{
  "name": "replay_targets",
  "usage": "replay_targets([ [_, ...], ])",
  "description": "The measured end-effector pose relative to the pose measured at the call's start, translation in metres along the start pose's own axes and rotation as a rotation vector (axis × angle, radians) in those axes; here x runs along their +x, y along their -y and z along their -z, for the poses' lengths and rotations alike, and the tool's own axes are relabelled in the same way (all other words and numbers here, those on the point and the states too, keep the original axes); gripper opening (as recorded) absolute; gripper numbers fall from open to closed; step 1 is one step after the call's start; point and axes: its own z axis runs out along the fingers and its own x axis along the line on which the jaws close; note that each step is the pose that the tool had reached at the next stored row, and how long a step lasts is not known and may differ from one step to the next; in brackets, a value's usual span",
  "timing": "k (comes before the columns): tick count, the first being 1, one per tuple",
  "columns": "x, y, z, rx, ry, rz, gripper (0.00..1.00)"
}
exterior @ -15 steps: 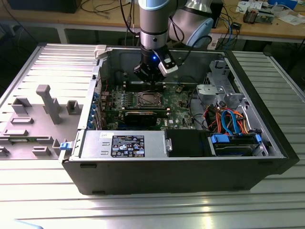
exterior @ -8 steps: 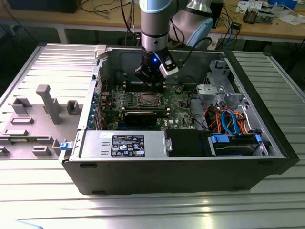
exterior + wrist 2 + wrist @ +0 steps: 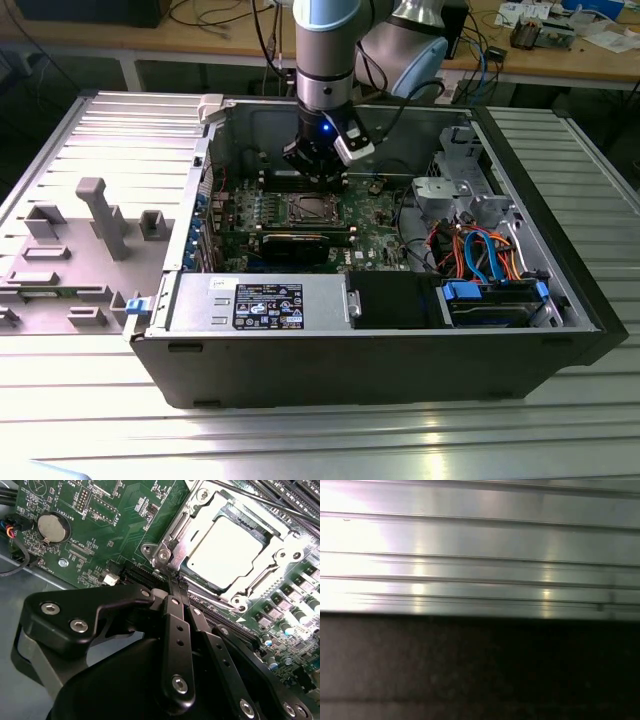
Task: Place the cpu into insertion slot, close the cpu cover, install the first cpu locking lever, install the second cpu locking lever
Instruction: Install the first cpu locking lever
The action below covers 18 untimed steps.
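In the second wrist view the cpu (image 3: 227,550), a pale silver square, lies in the insertion slot (image 3: 164,555). The cpu cover (image 3: 280,555), a shiny metal frame, lies flat around its edges. My gripper (image 3: 179,587) is shut, its two black fingers pressed together with the tips at the socket's near edge, beside a corner screw. I see nothing between the fingers. A thin metal lever rod (image 3: 265,500) runs along the socket's far side. In the exterior view the gripper (image 3: 318,178) hangs just behind the socket (image 3: 308,208) inside the open computer case.
The green motherboard (image 3: 100,510) carries a coin battery (image 3: 52,528) and long black memory slots (image 3: 295,495). A labelled silver panel (image 3: 268,303), drive bays and coloured cables (image 3: 480,255) fill the case's front and the exterior view's right. Ribbed metal table (image 3: 480,540) surrounds it.
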Motion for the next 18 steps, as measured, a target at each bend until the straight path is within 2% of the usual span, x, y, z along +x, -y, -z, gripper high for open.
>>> replay_targets([
  [4, -0.0001, -0.0002, 0.0008, 0.0002, 0.0000, 0.000, 0.11],
  [10, -0.0010, -0.0011, 0.0007, 0.0063, -0.0002, 0.000, 0.11],
  [15, -0.0017, -0.0020, 0.0006, 0.0074, -0.0001, 0.000, 0.11],
  [17, -0.0018, -0.0021, 0.0003, 0.0102, -0.0003, 0.001, 0.11],
  [18, -0.0018, -0.0020, -0.0001, 0.0140, -0.0006, 0.001, 0.11],
])
